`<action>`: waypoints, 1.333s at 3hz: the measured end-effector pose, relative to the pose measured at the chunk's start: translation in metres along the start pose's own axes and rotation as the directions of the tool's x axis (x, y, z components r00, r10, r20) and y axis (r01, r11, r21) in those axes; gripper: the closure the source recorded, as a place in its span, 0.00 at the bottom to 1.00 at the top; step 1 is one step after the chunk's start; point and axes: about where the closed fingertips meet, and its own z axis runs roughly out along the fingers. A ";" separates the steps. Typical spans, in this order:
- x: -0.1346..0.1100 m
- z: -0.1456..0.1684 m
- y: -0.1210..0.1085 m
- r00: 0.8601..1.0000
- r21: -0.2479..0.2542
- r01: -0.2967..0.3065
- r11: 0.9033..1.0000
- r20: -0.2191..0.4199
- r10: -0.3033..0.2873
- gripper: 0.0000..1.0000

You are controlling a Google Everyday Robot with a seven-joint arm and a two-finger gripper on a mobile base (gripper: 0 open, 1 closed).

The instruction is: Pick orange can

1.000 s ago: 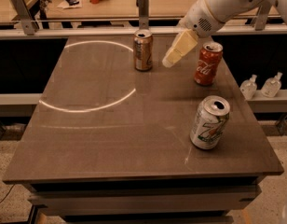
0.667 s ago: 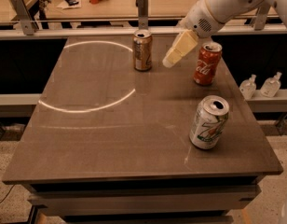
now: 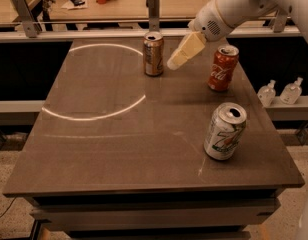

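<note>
The orange can point(image 3: 153, 53) stands upright at the far middle of the dark table point(image 3: 119, 144). It has a dull orange-tan label and a silver top. My gripper point(image 3: 175, 63) hangs from the white arm that comes in from the upper right. Its cream fingertips sit just right of the orange can, at about the height of the can's top, a small gap away. Nothing is in the gripper.
A red Coca-Cola can point(image 3: 222, 68) stands right of the gripper. A white-green 7UP can point(image 3: 224, 131) stands nearer the front right. Two small clear bottles point(image 3: 280, 92) sit on a ledge off the table's right side. A rail with metal posts runs behind the table.
The gripper has moved slightly left, closer to the orange can. The cans have not moved.
</note>
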 end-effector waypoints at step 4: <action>-0.032 0.063 -0.015 0.992 -0.070 -0.084 0.994 0.084 0.089 0.00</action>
